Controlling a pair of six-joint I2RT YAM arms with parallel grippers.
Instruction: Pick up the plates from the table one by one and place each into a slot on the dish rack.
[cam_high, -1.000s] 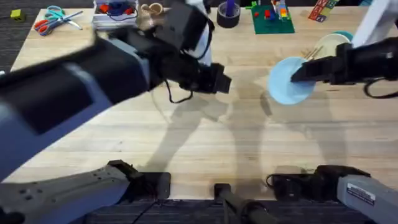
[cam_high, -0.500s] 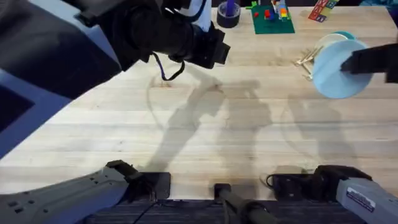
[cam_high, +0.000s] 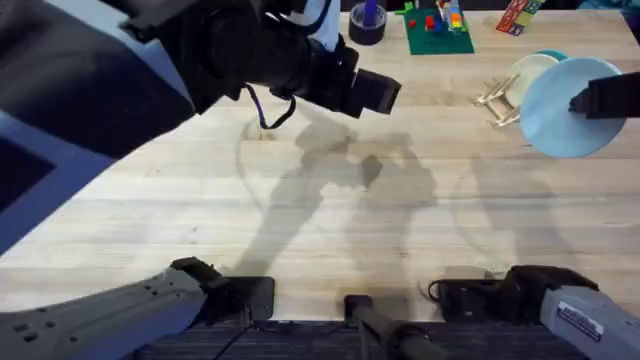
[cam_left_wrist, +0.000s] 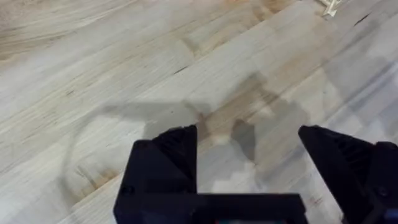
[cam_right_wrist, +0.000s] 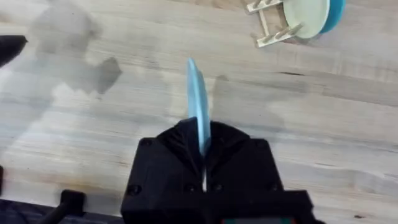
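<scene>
While pinched: plate (cam_right_wrist: 198, 102) between fingers (cam_right_wrist: 180, 149)

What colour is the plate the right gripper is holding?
Pale light blue. The plate, clamped in the right gripper, shows best in the overhead view.

1. Pale light blue plate (cam_high: 566, 106): round, plain, held edge-on (cam_right_wrist: 198, 118) off the table (cam_high: 330, 230), just beside the dish rack.
2. Dish rack (cam_high: 500, 95): small, thin pale wooden sticks, near the table's far right.
3. Cream plate (cam_right_wrist: 306, 16) and teal plate (cam_right_wrist: 334, 15): upright in the rack.
</scene>
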